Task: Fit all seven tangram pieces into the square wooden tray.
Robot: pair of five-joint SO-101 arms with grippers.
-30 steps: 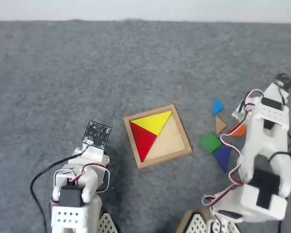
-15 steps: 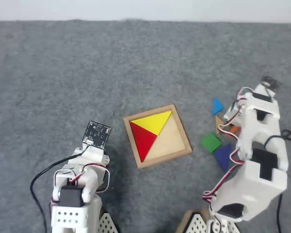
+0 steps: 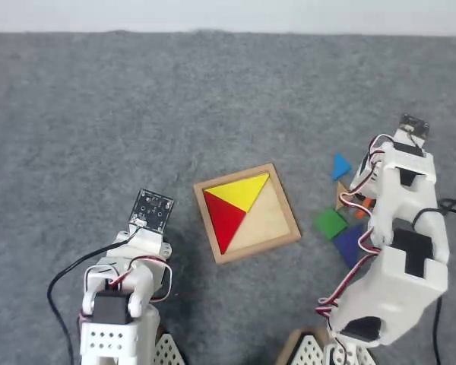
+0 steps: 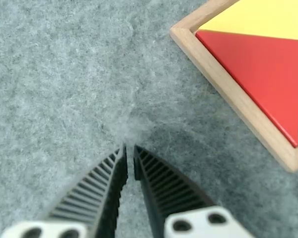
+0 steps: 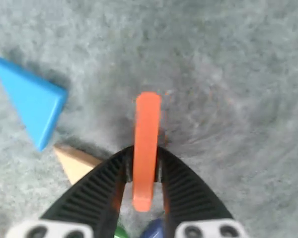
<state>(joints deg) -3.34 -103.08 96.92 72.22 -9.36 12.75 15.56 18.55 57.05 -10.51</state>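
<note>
Since a second ago the right arm [image 3: 399, 220] has swung toward 9 o'clock and stretched over the loose pieces. The right claw [image 5: 145, 158] pinches a flat orange wooden piece [image 5: 147, 144] on edge over fuzzy grey felt [image 3: 99, 114]. The square wooden tray [image 3: 286, 201] holds a smooth yellow triangle [image 3: 239, 190] and a red triangle [image 3: 224, 217]. At its 3 o'clock lie a light-blue triangle [image 5: 32, 106], a bare-wood triangle [image 5: 74, 161] and a green square [image 3: 330, 223]. At 8 o'clock the left claw [image 4: 129, 151] sits folded back, its ribbed jaws nearly together and empty.
</note>
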